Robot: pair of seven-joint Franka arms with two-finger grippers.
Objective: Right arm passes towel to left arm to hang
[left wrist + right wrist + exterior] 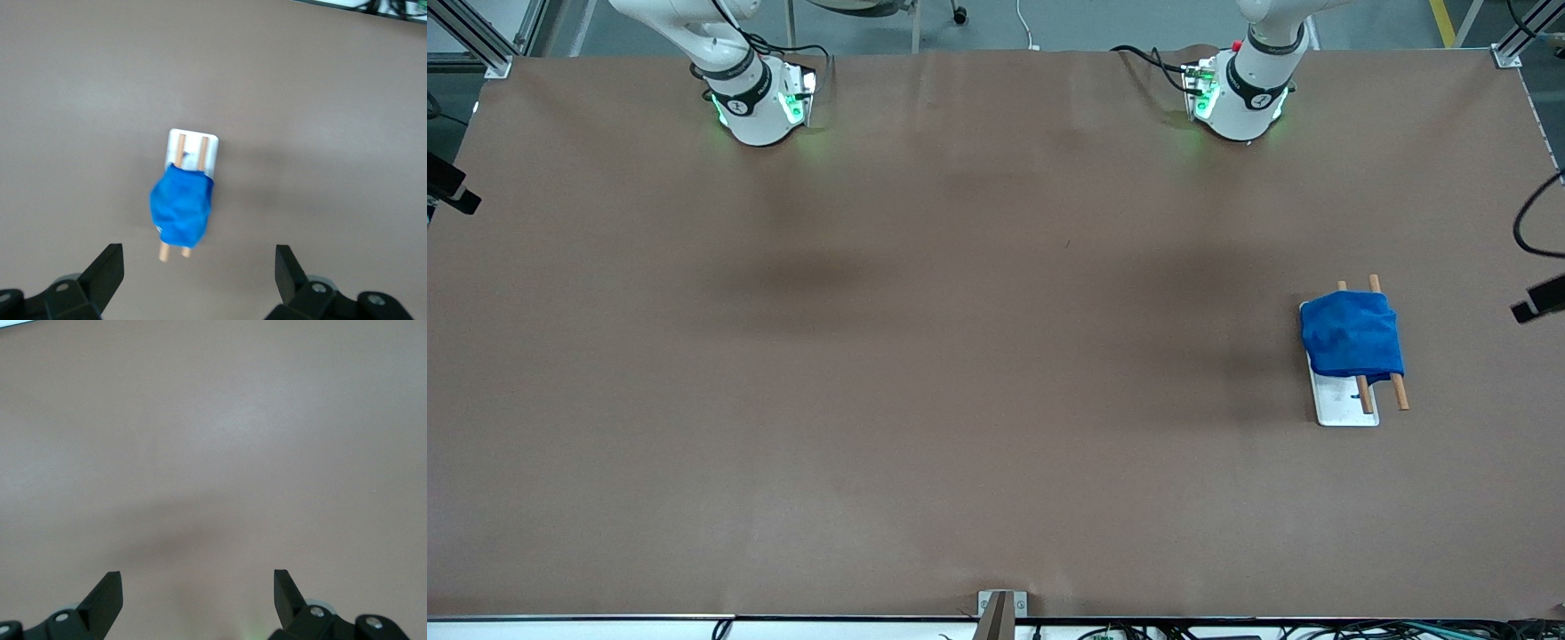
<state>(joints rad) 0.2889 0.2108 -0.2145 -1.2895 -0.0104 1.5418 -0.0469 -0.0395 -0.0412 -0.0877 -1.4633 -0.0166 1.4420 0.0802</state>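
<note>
The blue towel (1350, 336) hangs draped over two wooden rods (1398, 389) of a small rack with a white base (1347, 404), toward the left arm's end of the table. It also shows in the left wrist view (181, 206), over the rods (201, 148) and white base (211, 148). My left gripper (199, 273) is open and empty, high above the table with the towel rack below it. My right gripper (198, 593) is open and empty, high over bare brown table. Only the two arms' bases (756, 107) (1240, 102) and the grippers' finger tips show in the front view; the rest of both grippers is out of that view.
The brown table surface (960, 373) spreads wide around the rack. Black gripper fingers hang above the two ends of the table. A small bracket (1000, 609) sits at the table edge nearest the front camera.
</note>
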